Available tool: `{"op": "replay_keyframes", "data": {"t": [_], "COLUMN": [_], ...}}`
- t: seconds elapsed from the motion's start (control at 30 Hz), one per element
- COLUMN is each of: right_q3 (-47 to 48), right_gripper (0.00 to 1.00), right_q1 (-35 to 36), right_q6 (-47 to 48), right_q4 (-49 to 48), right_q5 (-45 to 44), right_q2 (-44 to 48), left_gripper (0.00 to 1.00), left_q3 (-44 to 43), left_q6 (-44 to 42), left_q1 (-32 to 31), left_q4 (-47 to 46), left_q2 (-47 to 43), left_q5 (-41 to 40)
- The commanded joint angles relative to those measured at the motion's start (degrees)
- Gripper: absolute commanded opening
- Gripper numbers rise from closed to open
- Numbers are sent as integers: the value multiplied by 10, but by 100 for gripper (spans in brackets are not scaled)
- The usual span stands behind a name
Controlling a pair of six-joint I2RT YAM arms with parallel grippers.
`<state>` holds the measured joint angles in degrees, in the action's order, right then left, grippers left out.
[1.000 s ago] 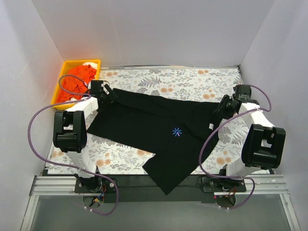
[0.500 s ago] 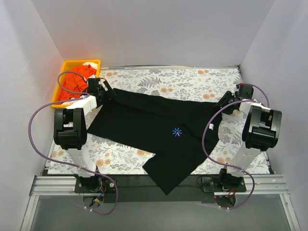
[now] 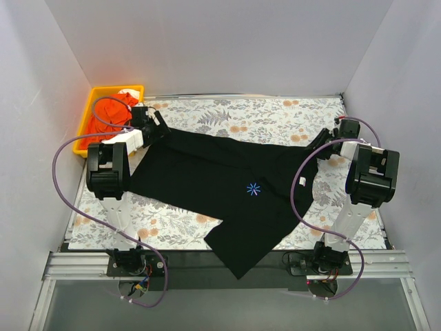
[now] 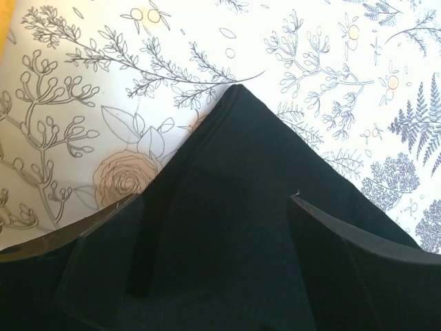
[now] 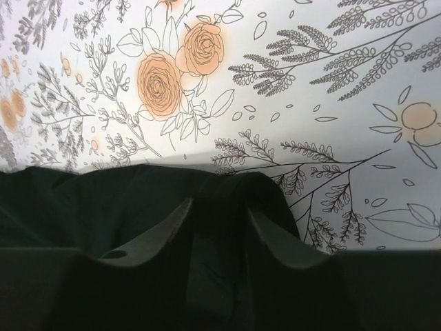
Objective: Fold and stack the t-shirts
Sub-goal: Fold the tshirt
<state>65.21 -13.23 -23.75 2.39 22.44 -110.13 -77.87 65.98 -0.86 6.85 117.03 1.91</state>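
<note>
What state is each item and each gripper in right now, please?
black t-shirt: unfolded, spread askew on the table, one end past the near edge.
orange garment: crumpled, unfolded, in the tray.
yellow tray: at the far left corner, holding the orange garment.
left gripper: open, fingers astride a shirt corner.
right gripper: closing on a bunched fold at the shirt's edge.

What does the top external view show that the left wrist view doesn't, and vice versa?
Top external only: the whole black t-shirt spread out, its blue starburst print, the yellow tray holding orange cloth. Left wrist only: that the left gripper is open, straddling a pointed shirt corner. Both: black shirt on the floral table cover.
</note>
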Motion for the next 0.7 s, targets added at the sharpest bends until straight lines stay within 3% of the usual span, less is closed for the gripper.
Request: {"op": "replay_keyframes", "data": {"t": [0.0, 0.07, 0.2, 0.23, 0.43, 0.67], "right_q3": [20, 23, 38, 40, 67, 101], "right_gripper": [30, 24, 1, 1, 1, 1], "right_q1": [0, -1, -5, -6, -35, -50], "right_q6": [7, 9, 17, 19, 26, 30], "right_q4": [-19, -19, -18, -18, -7, 14], "right_q5": [15, 14, 1, -5, -38, -63], "right_q2": [-7, -12, -18, -21, -38, -55], "left_gripper": [75, 70, 56, 47, 33, 31], "left_q3": [-28, -33, -12, -4, 26, 5], "left_q6": [-13, -14, -4, -2, 1, 8], "left_q1": [2, 2, 2, 2, 2, 2], "left_q4": [-2, 7, 13, 13, 13, 22], "left_q2": [5, 15, 12, 9, 0, 15], "left_q5": [10, 11, 19, 17, 0, 7]}}
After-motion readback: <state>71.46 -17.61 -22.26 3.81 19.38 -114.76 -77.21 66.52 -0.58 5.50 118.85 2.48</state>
